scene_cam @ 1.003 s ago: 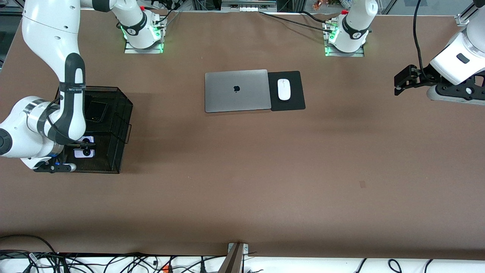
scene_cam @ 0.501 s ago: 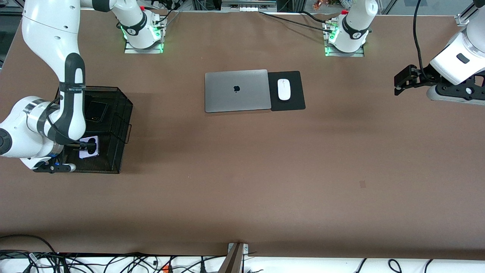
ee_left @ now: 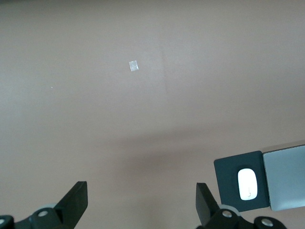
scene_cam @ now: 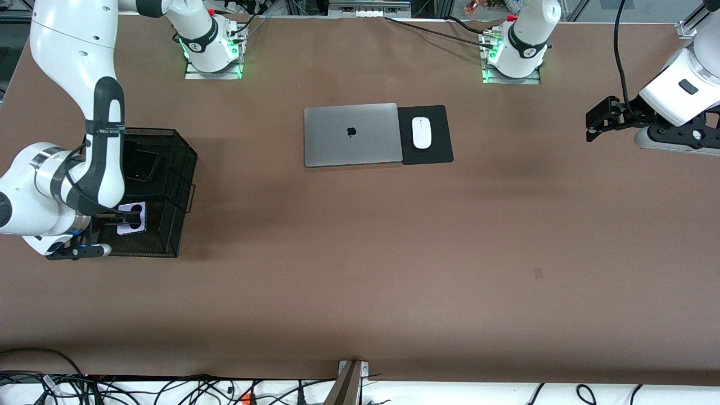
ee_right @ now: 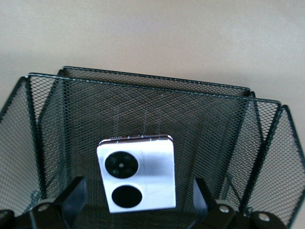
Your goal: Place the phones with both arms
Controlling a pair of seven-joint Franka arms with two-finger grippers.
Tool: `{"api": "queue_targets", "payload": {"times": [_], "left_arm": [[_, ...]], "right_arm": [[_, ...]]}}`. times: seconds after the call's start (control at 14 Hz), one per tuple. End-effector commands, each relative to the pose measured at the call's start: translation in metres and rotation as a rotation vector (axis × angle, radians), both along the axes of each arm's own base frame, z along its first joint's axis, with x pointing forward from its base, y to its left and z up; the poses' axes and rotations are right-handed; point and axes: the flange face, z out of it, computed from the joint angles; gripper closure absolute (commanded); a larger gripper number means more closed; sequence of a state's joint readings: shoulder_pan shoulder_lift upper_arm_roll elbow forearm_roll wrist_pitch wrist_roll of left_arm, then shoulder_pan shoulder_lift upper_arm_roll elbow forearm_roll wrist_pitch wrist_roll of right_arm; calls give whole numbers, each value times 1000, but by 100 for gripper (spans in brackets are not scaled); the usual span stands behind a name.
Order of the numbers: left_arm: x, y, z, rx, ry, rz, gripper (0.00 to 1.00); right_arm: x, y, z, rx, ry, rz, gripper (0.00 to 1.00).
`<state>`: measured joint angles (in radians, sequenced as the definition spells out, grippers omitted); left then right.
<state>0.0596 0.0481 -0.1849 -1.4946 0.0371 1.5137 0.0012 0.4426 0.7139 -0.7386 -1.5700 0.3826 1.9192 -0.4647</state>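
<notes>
table [scene_cam: 360, 270]: plain brown, one small paler patch toward the left arm's end.
basket [scene_cam: 179, 169]: black wire mesh, fine diamond weave.
lilac phone [scene_cam: 131, 218]: pale lilac-white, two round black lenses, silvery top edge.
folded phone [scene_cam: 143, 165]: black.
laptop [scene_cam: 352, 134]: matte silver-grey, black logo at centre.
mouse [scene_cam: 421, 133]: glossy white.
mouse pad [scene_cam: 436, 147]: flat black.
arms: white shells, dark grey joints, black cables; green glow at both bases.
left gripper [scene_cam: 595, 121]: black.
right gripper [ee_right: 138, 202]: black fingers, silver screws.
</notes>
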Motion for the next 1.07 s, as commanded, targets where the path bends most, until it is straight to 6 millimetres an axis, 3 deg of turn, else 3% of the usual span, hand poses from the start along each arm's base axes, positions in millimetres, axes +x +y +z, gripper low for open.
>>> {"api": "queue_targets", "payload": {"times": [0.0,0.29,0.5,0.72,1.0], "left_arm": [[-4,2,4,-11,0,3,0],[-4,6,5,-9,0,5,0],[-4,8,6,-11,-4,6,0],[-4,6,5,-11,-3,5,0],[-4,4,5,-13,-3,2,0]], "right_arm": [[7,-12,27,42,17,11,1],[10,10,77,89,99,20,1],[-7,24,128,133,200,-63,1],[-22,66,184,147,247,-164,2],[-27,99,240,216,191,-290,2]]}}
